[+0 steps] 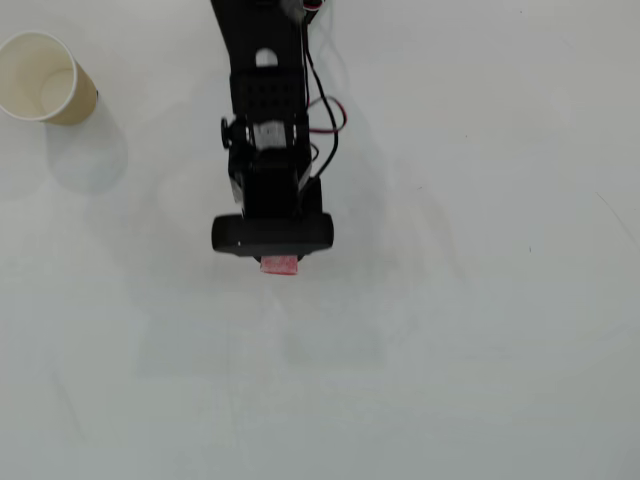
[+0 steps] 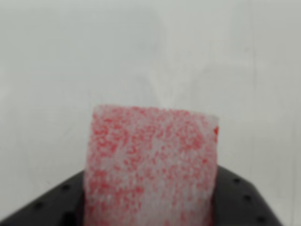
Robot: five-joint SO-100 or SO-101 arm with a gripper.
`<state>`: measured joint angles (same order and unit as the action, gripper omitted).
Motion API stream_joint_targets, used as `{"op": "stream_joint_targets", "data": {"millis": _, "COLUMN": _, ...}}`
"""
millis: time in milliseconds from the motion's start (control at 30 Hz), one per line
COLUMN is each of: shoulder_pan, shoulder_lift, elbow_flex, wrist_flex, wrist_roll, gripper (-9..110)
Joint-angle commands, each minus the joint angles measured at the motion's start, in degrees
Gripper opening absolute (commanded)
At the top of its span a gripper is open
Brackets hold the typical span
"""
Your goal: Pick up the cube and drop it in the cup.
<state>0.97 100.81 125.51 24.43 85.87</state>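
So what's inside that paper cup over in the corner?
Nothing that shows: in the overhead view the cup looks empty, only its white inside. The near wall hides part of the bottom. The cube is still out at the arm's tip.

- Cube [image 1: 281, 265]: overhead view, centre of frame; only a thin red strip shows below the black arm [image 1: 268, 150], the rest hidden beneath it.
- Cube [image 2: 150, 165]: wrist view, lower centre; blurred by closeness, bottom cut off by the lower edge.
- Gripper [image 2: 150, 207]: wrist view, bottom edge; only black corners show either side of the cube, fingertips hidden, grip not discernible.
- Arm: overhead view, top centre; base end cut off by the upper edge.
- Cup [image 1: 45, 78]: overhead view, upper left; left rim cut off at the frame edge.
- Wires [image 1: 325, 115]: overhead view, beside the arm; ends hidden.
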Motion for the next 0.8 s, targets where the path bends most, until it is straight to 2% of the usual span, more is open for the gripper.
{"op": "stream_joint_targets", "data": {"millis": 0, "shoulder_pan": 2.29, "shoulder_lift": 14.50, "elbow_flex": 1.67, "wrist_flex": -0.35, "wrist_roll": -0.53, "gripper": 5}}
{"op": "stream_joint_targets", "data": {"millis": 767, "shoulder_pan": 16.26, "shoulder_lift": 49.04, "elbow_flex": 21.27, "wrist_flex": 0.09, "wrist_roll": -0.79, "gripper": 4}}
